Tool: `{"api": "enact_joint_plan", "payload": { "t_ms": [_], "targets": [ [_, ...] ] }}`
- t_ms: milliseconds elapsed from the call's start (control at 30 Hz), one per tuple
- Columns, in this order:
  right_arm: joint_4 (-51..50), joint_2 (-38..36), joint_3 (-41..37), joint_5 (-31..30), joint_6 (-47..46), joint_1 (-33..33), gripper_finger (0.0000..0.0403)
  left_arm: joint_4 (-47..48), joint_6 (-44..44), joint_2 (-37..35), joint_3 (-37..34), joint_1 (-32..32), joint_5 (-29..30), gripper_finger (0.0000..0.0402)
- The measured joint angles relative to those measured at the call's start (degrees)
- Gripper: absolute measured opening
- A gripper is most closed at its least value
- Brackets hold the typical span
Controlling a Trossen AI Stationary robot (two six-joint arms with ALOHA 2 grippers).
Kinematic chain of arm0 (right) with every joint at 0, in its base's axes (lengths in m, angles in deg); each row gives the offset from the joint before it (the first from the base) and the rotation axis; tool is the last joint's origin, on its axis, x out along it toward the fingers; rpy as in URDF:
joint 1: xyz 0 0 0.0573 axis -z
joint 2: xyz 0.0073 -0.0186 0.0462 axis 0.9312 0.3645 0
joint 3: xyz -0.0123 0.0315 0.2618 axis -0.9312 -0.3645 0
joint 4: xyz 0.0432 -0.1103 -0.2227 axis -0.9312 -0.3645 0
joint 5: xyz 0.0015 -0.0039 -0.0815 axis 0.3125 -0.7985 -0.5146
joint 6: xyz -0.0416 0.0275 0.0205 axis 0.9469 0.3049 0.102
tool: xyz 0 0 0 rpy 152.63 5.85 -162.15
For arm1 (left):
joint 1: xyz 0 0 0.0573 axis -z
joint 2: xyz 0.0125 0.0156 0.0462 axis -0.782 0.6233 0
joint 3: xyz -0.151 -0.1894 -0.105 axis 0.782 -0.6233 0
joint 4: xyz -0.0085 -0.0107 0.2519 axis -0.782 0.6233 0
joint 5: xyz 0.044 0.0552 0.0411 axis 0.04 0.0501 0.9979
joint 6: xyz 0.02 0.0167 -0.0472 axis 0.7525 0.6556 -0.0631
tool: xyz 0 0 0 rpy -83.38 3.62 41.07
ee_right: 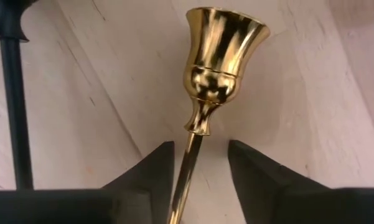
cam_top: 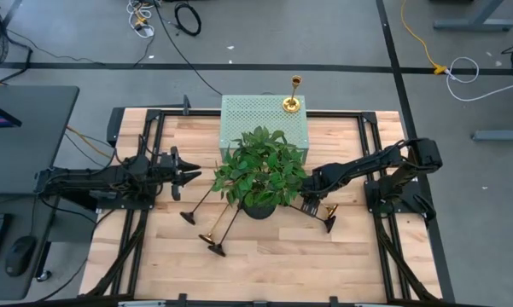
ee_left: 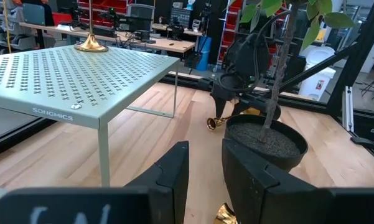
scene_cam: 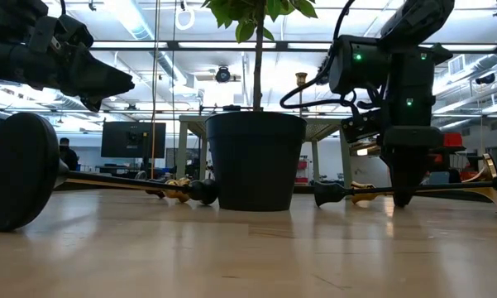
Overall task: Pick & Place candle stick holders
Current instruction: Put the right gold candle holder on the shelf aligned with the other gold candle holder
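Note:
A gold candlestick [ee_right: 223,59] lies on the table beside the plant pot, with a black one [ee_right: 12,99] next to it. My right gripper [ee_right: 201,163] points down at the table, open, with one finger on each side of the gold stem [ee_right: 190,171]; I see no touch. It also shows in the high view [cam_top: 308,198]. My left gripper [cam_top: 190,175] hovers open and empty left of the plant. Several black and gold candlesticks [cam_top: 212,223] lie left of the pot. One gold candlestick [cam_top: 292,94] stands by its base on the green box.
The potted plant [cam_top: 260,175] stands mid-table between the arms, and its leaves hide part of the table. The pale green perforated box [cam_top: 247,119] sits at the far edge. A large black candlestick base [scene_cam: 16,170] lies close to the low camera. Bare wood lies toward the near edge.

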Motion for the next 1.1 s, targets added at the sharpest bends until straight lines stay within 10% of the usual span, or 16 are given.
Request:
{"api": "enact_joint_plan", "payload": {
  "t_ms": [400,1100],
  "targets": [
    [-0.61,-0.05,0.02,-0.16,0.06,0.04,0.0012,0.02,0.0,-0.02,0.0,0.0,0.0,0.0099],
    [-0.73,-11.67,0.92,-0.17,0.87,-0.07,0.0006,0.13,0.0,-0.01,0.0,0.0,0.02,0.0099]
  ]
}}
